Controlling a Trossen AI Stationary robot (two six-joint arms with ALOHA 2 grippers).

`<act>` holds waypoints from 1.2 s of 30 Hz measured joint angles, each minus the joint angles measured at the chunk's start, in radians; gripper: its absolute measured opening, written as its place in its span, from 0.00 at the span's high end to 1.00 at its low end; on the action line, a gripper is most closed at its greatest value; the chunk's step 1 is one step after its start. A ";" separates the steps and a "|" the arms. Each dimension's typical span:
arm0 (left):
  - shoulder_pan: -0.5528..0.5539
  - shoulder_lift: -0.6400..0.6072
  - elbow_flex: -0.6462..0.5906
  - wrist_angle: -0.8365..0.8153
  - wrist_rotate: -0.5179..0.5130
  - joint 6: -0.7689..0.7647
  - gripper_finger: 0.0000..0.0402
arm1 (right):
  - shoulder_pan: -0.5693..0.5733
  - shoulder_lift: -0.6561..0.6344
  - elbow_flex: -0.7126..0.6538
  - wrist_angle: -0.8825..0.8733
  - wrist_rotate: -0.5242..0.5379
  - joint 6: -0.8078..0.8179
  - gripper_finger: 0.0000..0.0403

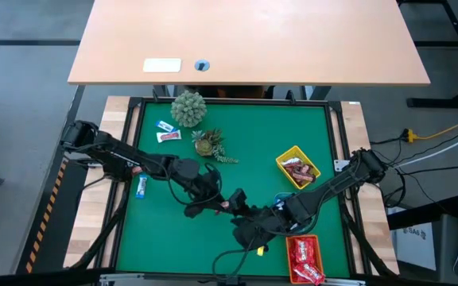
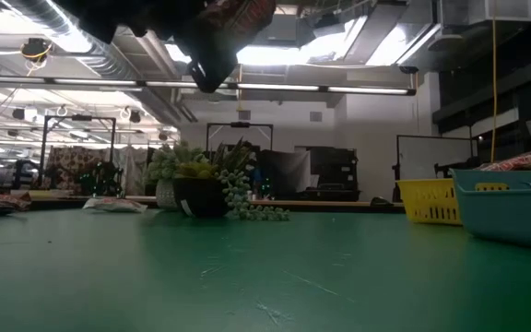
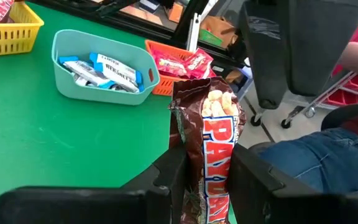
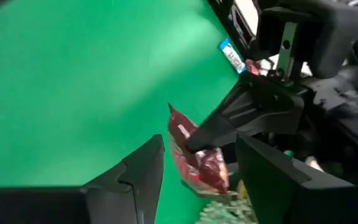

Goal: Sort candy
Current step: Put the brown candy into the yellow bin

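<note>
A brown PayDay candy bar [image 3: 213, 143] hangs above the green mat with my left gripper [image 1: 217, 200] shut on it; the right wrist view shows the same bar [image 4: 194, 155] from the other side. My right gripper [image 1: 241, 213] hovers open close by, with the bar between its fingers [image 4: 138, 171]. More candy lies loose on the mat: a blue-and-white one [image 1: 165, 125], a red one [image 1: 168, 137] and another blue one [image 1: 141, 187]. The yellow tray [image 1: 298, 168], the teal tray [image 3: 101, 65] and the orange tray [image 1: 304, 258] each hold candy. My left gripper pinches the bar's middle [image 3: 211, 171] between its two fingers [image 3: 166, 177]. The fingers come nearly level from the table's left and lie across the bar. One crimped end [image 3: 194, 87] sticks up past the fingers. The bar is lifted clear of the mat.
Two small green plants [image 1: 188, 107] [image 1: 209, 143] stand at the mat's far middle. The three trays line the mat's right side, from mid-depth to the near edge. A wooden desk [image 1: 245, 40] lies beyond the far edge. A person's leg in blue jeans [image 3: 316, 162] is beside the table.
</note>
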State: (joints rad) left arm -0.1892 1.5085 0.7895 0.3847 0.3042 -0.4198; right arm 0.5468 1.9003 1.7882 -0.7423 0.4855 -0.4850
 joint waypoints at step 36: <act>-0.063 0.000 0.000 0.029 -0.054 0.038 0.76 | -0.103 0.000 0.000 -0.011 -0.235 -0.098 0.56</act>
State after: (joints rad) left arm -0.2520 1.5085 0.7895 0.4137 0.2504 -0.3820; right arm 0.4438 1.9003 1.7882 -0.7536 0.2508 -0.5827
